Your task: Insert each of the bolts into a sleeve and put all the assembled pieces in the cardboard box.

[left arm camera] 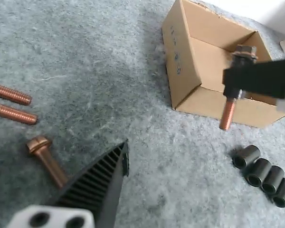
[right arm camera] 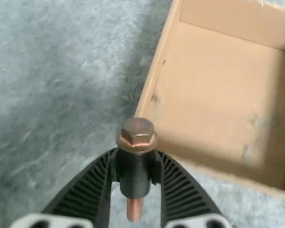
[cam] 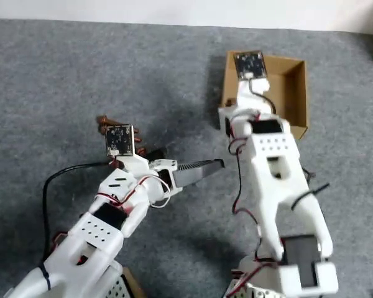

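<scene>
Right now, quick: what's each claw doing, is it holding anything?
Left gripper: open, holding nothing.
Right gripper: closed on a black cylindrical sleeve with a copper hex-head bolt through it.

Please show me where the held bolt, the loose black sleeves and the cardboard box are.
held bolt [right arm camera: 137, 134]: right wrist view, on its hexagonal head.
loose black sleeves [left arm camera: 258, 170]: left wrist view, on an inner sleeve of the row.
cardboard box [left arm camera: 178, 57]: left wrist view, on its outer side wall.
</scene>
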You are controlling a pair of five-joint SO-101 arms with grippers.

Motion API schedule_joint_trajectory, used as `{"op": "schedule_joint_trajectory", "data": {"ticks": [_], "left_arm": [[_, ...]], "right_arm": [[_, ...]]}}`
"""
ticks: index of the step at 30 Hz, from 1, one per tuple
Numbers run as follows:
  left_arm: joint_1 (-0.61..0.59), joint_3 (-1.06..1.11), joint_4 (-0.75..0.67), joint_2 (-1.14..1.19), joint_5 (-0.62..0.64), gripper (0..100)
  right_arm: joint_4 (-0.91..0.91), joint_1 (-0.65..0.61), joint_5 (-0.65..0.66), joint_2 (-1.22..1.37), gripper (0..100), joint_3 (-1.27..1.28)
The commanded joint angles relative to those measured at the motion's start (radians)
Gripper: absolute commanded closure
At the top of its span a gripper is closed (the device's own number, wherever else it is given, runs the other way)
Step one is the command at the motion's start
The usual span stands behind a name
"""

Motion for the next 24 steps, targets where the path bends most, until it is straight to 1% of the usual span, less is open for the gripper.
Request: {"op": "schedule_joint_trajectory", "data": {"ticks": [1, 3, 6, 9, 13, 18, 22, 24], "left_arm": [[-0.002, -0.01, -0.003, -0.002, -0.005, 38], [-0.002, -0.01, -0.003, -0.002, -0.005, 38], [-0.002, -0.01, -0.003, -0.002, -0.005, 38], [-0.002, -0.01, -0.003, -0.002, -0.006, 38], [-0.002, -0.01, -0.003, -0.002, -0.006, 38], [-0.002, -0.01, -0.003, -0.002, -0.006, 38], [-0.002, -0.01, -0.003, -0.002, -0.006, 38], [-0.001, -0.01, -0.003, -0.002, -0.006, 38]], "right_arm": [[-0.03, 0.033, -0.009, 0.067, 99.4, -0.196], [-0.019, 0.036, -0.009, 0.128, 99.4, -0.269], [0.058, 0.036, -0.012, 0.226, 99.4, -0.424], [0.11, 0.041, -0.064, 0.309, 99.4, -0.567], [0.136, 0.044, -0.072, 0.417, 99.4, -0.707], [0.176, 0.047, -0.086, 0.538, 99.4, -0.783], [0.177, 0.056, -0.173, 0.587, 99.4, -0.783], [0.213, 0.056, -0.219, 0.593, 99.4, -0.789]]}}
